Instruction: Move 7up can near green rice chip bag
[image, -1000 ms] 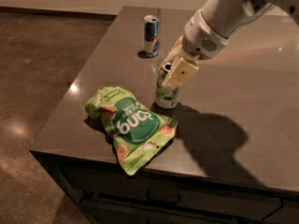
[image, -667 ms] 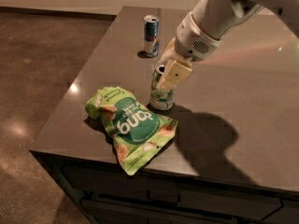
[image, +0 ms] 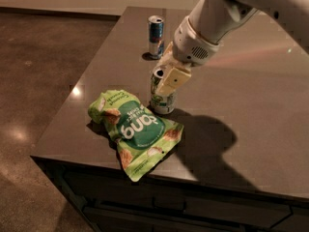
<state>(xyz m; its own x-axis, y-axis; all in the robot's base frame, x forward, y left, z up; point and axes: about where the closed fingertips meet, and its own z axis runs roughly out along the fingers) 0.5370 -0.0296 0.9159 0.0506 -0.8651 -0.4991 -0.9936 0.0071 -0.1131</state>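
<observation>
Down over the 7up can [image: 161,100] with the gripper [image: 165,79], fingers [image: 173,80] open around its upper half. White and green sides, silver top just showing, standing upright on the counter [image: 251,105], nearer the left edge than the right and about midway front to back. Base right beside the upper rim of the green rice chip bag [image: 137,129], nearly touching. Bag wrinkled and flat, lying toward the front left corner, lower tip close to the front edge. Slim blue can [image: 155,29] upright near the back left corner, well apart. Broad bare counter off to the right, only the arm's shadow across it.
</observation>
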